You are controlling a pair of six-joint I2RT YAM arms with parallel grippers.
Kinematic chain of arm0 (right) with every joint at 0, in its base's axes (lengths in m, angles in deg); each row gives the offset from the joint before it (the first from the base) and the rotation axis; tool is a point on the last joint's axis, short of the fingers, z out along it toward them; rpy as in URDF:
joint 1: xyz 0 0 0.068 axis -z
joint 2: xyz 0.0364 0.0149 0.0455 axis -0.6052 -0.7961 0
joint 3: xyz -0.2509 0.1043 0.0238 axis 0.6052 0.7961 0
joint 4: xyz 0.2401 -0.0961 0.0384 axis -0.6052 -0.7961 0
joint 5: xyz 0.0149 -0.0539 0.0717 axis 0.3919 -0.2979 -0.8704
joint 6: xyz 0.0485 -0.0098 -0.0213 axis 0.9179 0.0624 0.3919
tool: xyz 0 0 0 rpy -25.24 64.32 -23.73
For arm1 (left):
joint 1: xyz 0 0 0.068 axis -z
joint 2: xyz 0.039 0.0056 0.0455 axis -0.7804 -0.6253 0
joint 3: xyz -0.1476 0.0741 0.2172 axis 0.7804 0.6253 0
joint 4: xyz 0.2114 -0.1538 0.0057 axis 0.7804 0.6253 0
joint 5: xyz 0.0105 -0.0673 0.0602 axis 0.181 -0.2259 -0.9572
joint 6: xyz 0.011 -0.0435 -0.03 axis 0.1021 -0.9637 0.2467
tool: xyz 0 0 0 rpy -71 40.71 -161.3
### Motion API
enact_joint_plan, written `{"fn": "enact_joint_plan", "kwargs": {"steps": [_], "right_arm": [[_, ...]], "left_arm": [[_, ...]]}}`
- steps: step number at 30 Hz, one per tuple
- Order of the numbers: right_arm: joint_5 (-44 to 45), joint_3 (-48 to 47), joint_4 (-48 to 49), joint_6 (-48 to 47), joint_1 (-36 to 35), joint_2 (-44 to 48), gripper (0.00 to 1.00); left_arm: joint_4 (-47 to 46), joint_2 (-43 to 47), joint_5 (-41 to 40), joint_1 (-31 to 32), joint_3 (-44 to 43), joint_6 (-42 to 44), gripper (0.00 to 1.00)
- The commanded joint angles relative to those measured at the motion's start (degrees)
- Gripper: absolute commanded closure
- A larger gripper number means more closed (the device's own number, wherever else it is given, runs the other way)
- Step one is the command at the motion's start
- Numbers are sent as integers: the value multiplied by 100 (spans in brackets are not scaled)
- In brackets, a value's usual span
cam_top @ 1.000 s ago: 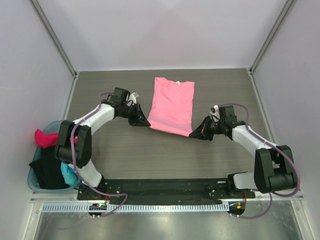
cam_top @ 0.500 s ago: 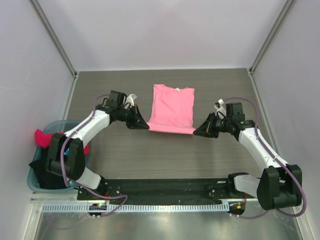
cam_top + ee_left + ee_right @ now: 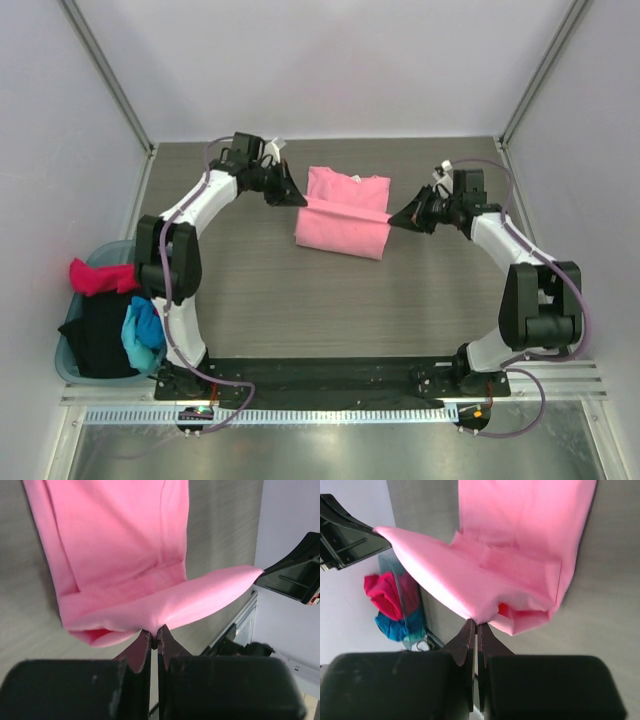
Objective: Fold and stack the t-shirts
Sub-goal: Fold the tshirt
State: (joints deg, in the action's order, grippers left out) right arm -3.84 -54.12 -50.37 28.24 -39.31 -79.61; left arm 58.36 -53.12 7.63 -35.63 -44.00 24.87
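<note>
Pinching the hem of the pink t-shirt (image 3: pixel 345 228), left gripper (image 3: pixel 300 200) and right gripper (image 3: pixel 393 218) both clamped on cloth; I should carry it level, square to the far collar.

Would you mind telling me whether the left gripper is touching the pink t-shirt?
Touching. The left wrist view shows the left gripper pinching the pink t-shirt edge between its closed fingers.

Four t-shirts (image 3: pixel 343 222) (image 3: pixel 95 276) (image 3: pixel 100 338) (image 3: pixel 143 330); one basket (image 3: pixel 63 358); two arms (image 3: pixel 205 195) (image 3: pixel 500 235); two pincers (image 3: pixel 297 197) (image 3: pixel 395 218).
</note>
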Motion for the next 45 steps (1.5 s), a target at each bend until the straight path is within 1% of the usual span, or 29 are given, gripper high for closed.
{"fn": "enact_joint_plan", "kwargs": {"steps": [1, 3, 4, 5, 7, 8, 9, 10, 11, 12, 13, 14, 16, 18, 20, 23, 26, 27, 28, 30, 32, 34, 38, 39, 41, 42, 43, 44, 45], "right_arm": [[135, -975, 673, -57, 293, -425, 98], [162, -1399, 753, -66, 400, -961, 98], [153, -1810, 892, -22, 426, -1180, 98], [127, -2023, 981, -22, 435, -1573, 98], [170, -2628, 1173, -31, 435, -2041, 98], [214, -2805, 1253, -13, 435, -2496, 99], [241, -2964, 1350, 4, 418, -2718, 98], [267, -3313, 1412, -13, 409, -2938, 94], [328, -3474, 1412, -126, 391, -3149, 87], [346, -3606, 1412, -197, 374, -3412, 63], [346, -3842, 1386, -259, 382, -3501, 56], [329, -3923, 1368, -303, 382, -3537, 48], [294, -3933, 1325, -408, 435, -3416, 45], [311, -3749, 1324, -435, 488, -3213, 45], [285, -3354, 1289, -435, 602, -2871, 43], [337, -2879, 1000, -698, 707, -2475, 41], [276, -2623, 745, -883, 751, -2351, 40], [259, -2631, 675, -961, 751, -2377, 40], [250, -2684, 613, -1101, 751, -2421, 40], [363, -2885, 604, -1208, 751, -2623, 40], [355, -3149, 577, -1524, 743, -2937, 40], [469, -3544, 507, -1630, 751, -3132, 40], [355, -3905, 472, -1735, 716, -3423, 41], [364, -4028, 463, -1779, 699, -3545, 42], [460, -4195, 437, -1884, 672, -3730, 42], [452, -4387, 350, -1903, 655, -3896, 43], [452, -4494, 253, -1955, 620, -3976, 45], [443, -4590, 148, -1999, 576, -3994, 47], [399, -4713, -10, -2095, 541, -3977, 48]], "left_arm": [[82, -446, -110, -160, -1205, 395, 100], [144, -947, -119, -160, -1734, 500, 100], [153, -1114, -154, -160, -2250, 544, 100], [153, -1516, -197, -160, -2490, 588, 100], [118, -1957, -337, -160, -3000, 685, 100], [31, -2168, -365, -169, -3394, 685, 99], [-214, -2518, -469, -151, -3563, 703, 94], [-347, -2652, -610, -134, -3678, 772, 75], [-444, -2784, -924, -116, -3801, 851, 67], [-497, -2994, -1119, -64, -4107, 930, 59], [-506, -3048, -1347, -37, -4206, 1062, 48], [-515, -3058, -1689, -19, -4267, 1115, 46], [-533, -2962, -1806, -2, -4303, 1230, 43], [-428, -2813, -1929, -10, -4198, 1239, 42], [-349, -2444, -1833, -10, -3812, 1239, 42], [-208, -1987, -1622, -19, -3276, 1248, 43], [-164, -1828, -1333, -89, -3090, 1178, 42], [-146, -1853, -1184, -124, -3108, 1090, 46], [-137, -1897, -791, -177, -3143, 1020, 46], [-181, -1976, -463, -291, -3134, 853, 49], [-260, -2020, 90, -396, -3134, 878, 49], [-391, -2135, 660, -467, -3143, 931, 51], [-375, -2530, 839, -547, -3529, 1168, 54], [-436, -2713, 848, -538, -3625, 1142, 58], [-646, -2872, 831, -511, -3679, 1159, 60], [-630, -3065, 770, -468, -3810, 1229, 62], [-560, -3154, 691, -433, -3907, 1326, 64], [-359, -3224, 707, -397, -3995, 1570, 70], [-322, -3242, 777, -354, -4004, 1634, 70]]}}
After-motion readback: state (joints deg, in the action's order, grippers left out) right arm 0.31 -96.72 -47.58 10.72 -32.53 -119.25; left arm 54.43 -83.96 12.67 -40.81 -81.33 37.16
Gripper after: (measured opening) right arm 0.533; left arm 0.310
